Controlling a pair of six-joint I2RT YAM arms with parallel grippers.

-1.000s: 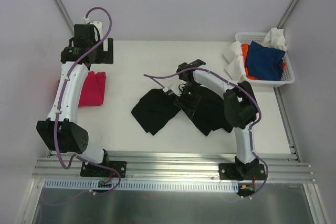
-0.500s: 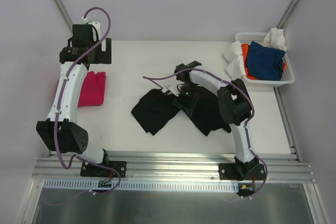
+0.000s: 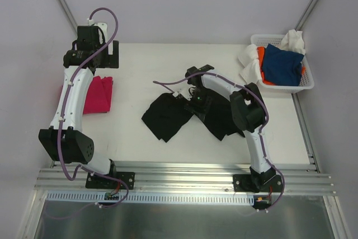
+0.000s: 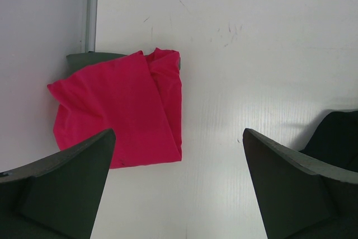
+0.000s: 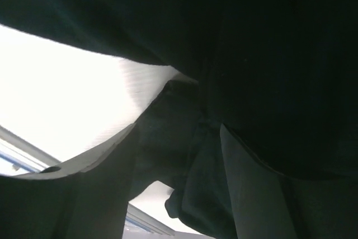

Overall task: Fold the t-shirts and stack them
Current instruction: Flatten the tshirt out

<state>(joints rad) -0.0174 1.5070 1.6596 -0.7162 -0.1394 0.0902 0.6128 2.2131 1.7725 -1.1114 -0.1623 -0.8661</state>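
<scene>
A black t-shirt [image 3: 168,118] lies crumpled in the middle of the table. My right gripper [image 3: 194,100] is down on its upper middle, partly open around a bunch of the black cloth [image 5: 268,54], which fills the space between my right gripper's [image 5: 187,163] fingers and hangs over the white table. A folded magenta-pink t-shirt [image 3: 100,94] rests at the left edge. My left gripper [image 3: 94,54] hovers behind it, open and holding nothing. In the left wrist view the left gripper [image 4: 178,134] frames part of the pink t-shirt [image 4: 120,107] and bare table beside it.
A white lattice basket [image 3: 305,86] at the back right holds a blue tee [image 3: 282,62], an orange one [image 3: 260,54] and white ones [image 3: 249,62]. A metal rail runs along the table's near edge [image 3: 184,178]. Walls close in on both sides.
My right gripper has moved lower with the black cloth, and the shirt's right side has bunched inward. The left arm has not moved.
</scene>
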